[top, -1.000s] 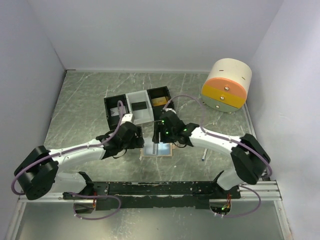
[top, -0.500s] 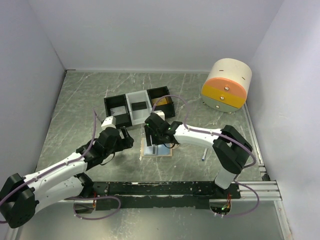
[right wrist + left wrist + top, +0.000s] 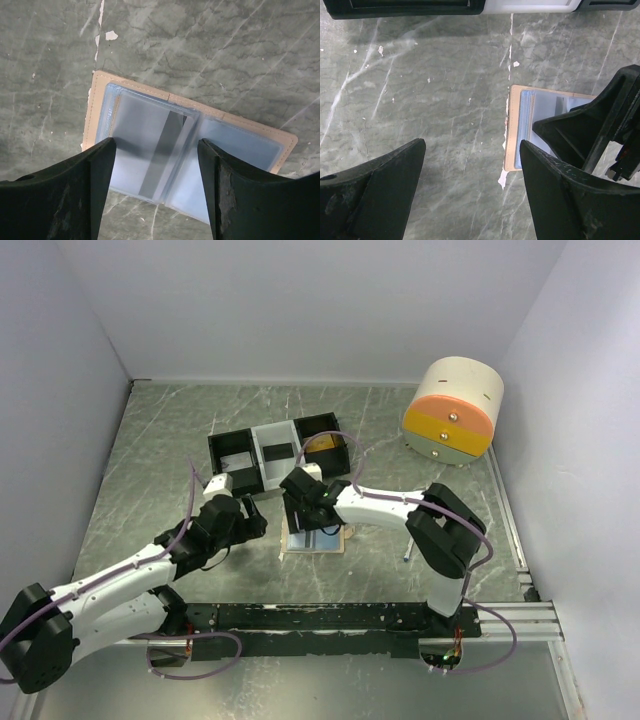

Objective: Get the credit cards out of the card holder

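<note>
- The card holder (image 3: 316,539) is laid open flat on the worktop (image 3: 150,440), tan edge outside and pale blue sleeves facing up, roughly in the middle between the two arms.
- The right tool (image 3: 156,145) is held right over the holder's left half with its jaws spread apart. Nothing is gripped between them, and whether the tips are actually touching the sleeve can't be told.
- A card with a dark stripe (image 3: 167,137) can be seen under the clear sleeve, in the gap between those jaws, so it's still tucked in.
- The left tool (image 3: 472,150) is parked just left of the holder over bare marbled worktop, jaws wide apart and nothing in them.
- A three-compartment black-and-white tray (image 3: 256,450) is sat just behind the holder.
- A round cream drum with orange, yellow and green drawers (image 3: 455,410) is found well off to the holder's right, towards the back.
</note>
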Action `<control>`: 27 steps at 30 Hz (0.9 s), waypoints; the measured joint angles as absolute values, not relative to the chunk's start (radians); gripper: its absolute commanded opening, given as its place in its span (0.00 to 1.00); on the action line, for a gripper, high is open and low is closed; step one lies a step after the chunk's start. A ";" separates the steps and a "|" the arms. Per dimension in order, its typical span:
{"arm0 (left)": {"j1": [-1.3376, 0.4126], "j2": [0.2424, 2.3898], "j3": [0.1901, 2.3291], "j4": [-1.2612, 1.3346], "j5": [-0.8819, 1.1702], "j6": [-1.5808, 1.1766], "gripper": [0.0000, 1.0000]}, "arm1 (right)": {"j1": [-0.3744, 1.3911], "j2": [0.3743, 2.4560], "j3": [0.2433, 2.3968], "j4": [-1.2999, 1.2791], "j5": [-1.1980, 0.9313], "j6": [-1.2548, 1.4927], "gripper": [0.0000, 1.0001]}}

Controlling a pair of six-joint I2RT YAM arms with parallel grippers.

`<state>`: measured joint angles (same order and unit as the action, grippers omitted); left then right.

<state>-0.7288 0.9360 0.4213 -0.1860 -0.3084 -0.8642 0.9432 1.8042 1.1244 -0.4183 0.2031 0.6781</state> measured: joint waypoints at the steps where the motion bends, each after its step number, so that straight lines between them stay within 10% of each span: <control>1: -0.729 0.939 0.421 -0.186 -0.308 -0.864 0.88 | 0.943 1.808 1.129 -0.421 0.203 0.679 0.68; 27: -0.729 0.907 0.422 -0.211 -0.327 -0.868 0.88 | 0.963 1.861 1.184 -0.448 0.232 0.699 0.69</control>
<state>-0.7288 0.9070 0.4217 -0.2108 -0.3275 -0.8680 0.9634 1.8614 1.1835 -0.4484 0.2321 0.6987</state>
